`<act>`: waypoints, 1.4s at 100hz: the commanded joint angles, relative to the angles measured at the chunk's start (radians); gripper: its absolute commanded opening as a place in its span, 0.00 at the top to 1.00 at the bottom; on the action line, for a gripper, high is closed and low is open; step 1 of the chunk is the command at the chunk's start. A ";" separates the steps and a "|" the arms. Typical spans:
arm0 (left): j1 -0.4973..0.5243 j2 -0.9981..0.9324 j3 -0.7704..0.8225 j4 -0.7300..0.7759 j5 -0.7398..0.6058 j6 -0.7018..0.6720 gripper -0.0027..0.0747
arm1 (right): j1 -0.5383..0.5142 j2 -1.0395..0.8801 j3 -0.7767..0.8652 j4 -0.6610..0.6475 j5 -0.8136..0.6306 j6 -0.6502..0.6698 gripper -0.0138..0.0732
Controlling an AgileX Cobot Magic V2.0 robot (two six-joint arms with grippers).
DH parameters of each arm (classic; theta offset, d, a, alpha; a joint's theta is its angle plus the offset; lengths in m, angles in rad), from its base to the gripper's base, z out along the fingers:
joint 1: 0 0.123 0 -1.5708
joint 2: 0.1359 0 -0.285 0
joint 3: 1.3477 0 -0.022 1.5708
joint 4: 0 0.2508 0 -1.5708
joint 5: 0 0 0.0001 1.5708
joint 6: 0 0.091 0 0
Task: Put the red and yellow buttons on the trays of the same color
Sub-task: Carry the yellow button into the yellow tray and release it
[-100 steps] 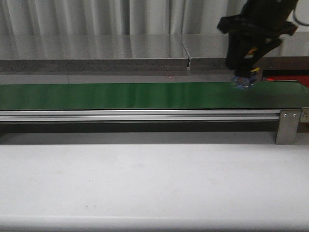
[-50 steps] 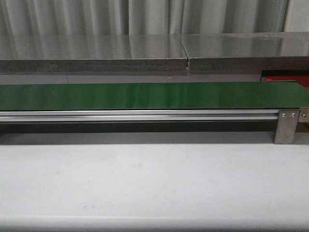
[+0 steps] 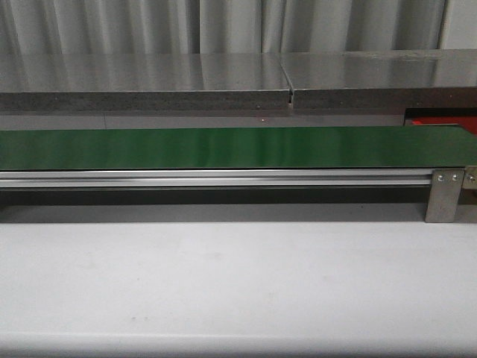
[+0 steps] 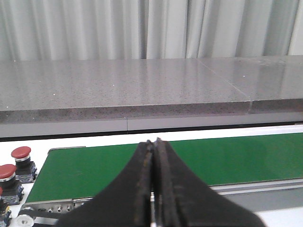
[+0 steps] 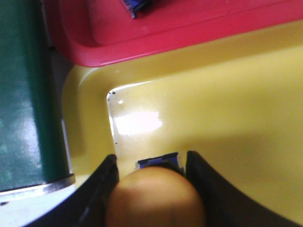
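Observation:
In the right wrist view my right gripper (image 5: 150, 158) is shut on a yellow button (image 5: 156, 198), a rounded orange-yellow cap with a blue and dark base. It hangs low over a corner of the yellow tray (image 5: 227, 109). The red tray (image 5: 189, 23) lies against the yellow one, with a dark blue object (image 5: 137, 5) at the frame's edge on it. My left gripper (image 4: 154, 142) is shut on nothing, in front of the green belt (image 4: 94, 165). Two red buttons (image 4: 21, 152) (image 4: 6, 171) stand beside the belt's end. Neither gripper shows in the front view.
The green belt (image 3: 223, 147) runs across the front view on a metal rail, with a grey bracket (image 3: 446, 195) at its right end. A sliver of the red tray (image 3: 447, 121) shows behind it. A grey stone ledge (image 3: 149, 82) lies beyond.
The right arm, with the button in its gripper over the belt's right end earlier, has left the front view. The last two front frames look alike.

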 commanded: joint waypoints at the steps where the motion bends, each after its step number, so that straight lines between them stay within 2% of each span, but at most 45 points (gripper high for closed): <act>1: -0.006 0.009 -0.024 -0.013 -0.081 -0.002 0.99 | -0.002 -0.016 -0.023 0.026 -0.075 -0.004 0.63; 21: -0.006 0.009 -0.024 -0.013 -0.081 -0.002 0.99 | -0.002 0.015 -0.023 0.027 -0.091 -0.004 0.62; 28: -0.006 0.009 -0.024 -0.013 -0.081 -0.002 0.99 | -0.002 0.015 -0.023 0.027 -0.083 -0.004 0.58; 35: -0.006 0.009 -0.024 -0.013 -0.081 -0.002 0.99 | -0.002 0.015 -0.023 0.027 -0.078 -0.004 0.46; 45: -0.006 0.009 -0.024 -0.013 -0.081 -0.002 0.99 | -0.002 0.014 -0.023 0.027 -0.072 -0.004 0.23; 52: -0.006 0.009 -0.024 -0.013 -0.081 -0.002 0.99 | -0.002 0.011 -0.025 0.030 -0.070 -0.004 0.13; 86: -0.006 0.009 -0.024 -0.013 -0.081 -0.002 0.99 | 0.014 -0.137 -0.025 0.049 -0.095 -0.006 0.15; 124: -0.006 0.009 -0.024 -0.013 -0.081 -0.002 0.99 | 0.175 -0.486 -0.018 0.048 -0.064 -0.045 0.15; 140: -0.006 0.009 -0.024 -0.013 -0.081 -0.002 0.99 | 0.227 -0.642 0.063 0.048 -0.063 -0.059 0.15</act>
